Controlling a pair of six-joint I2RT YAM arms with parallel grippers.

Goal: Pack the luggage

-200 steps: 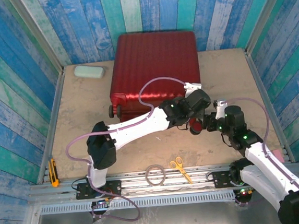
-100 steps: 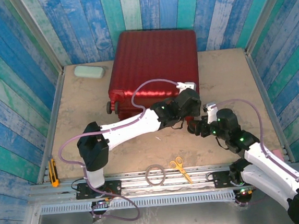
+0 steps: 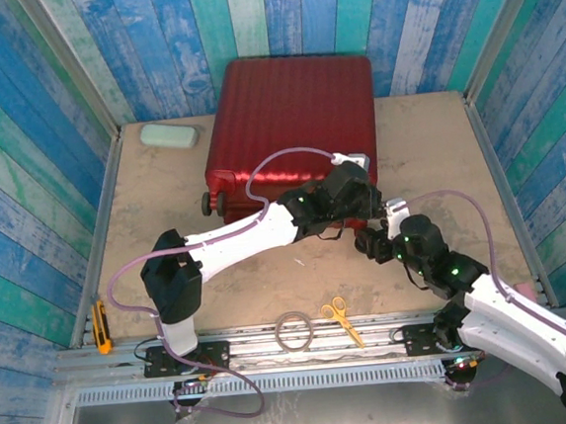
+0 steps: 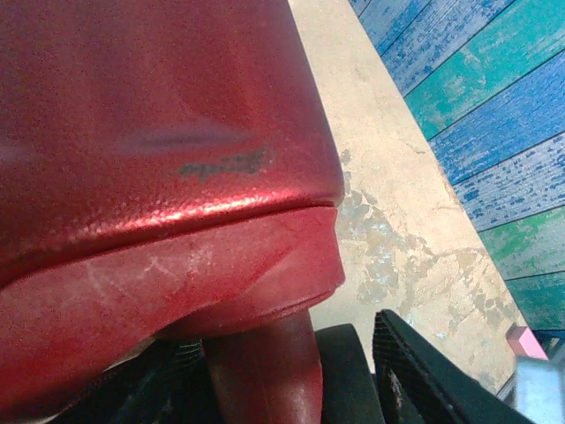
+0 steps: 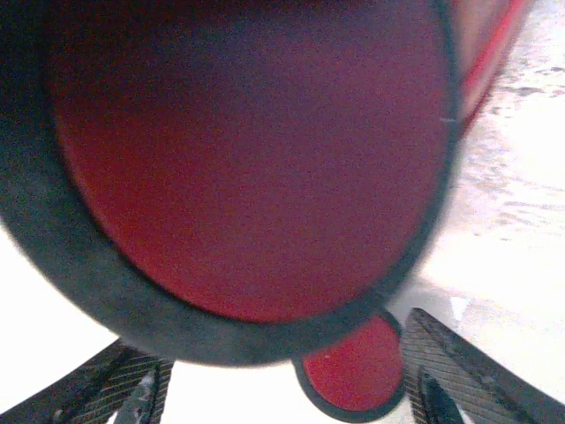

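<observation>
From above, the closed suitcase lies lengthwise toward the back wall, left claw and right claw both at its near right corner, scissors clear of it; left wrist: fingers straddle its wheel leg, grip unclear; right wrist: fingers apart, close against its wheel.

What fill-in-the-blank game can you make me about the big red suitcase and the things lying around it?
1. The suitcase has its lid ____.
2. In the top view, the pale green case lies to the suitcase's ____.
3. The tool with yellow handles beside the grey ring is a pair of ____.

Missing words: closed; left; scissors.
</observation>
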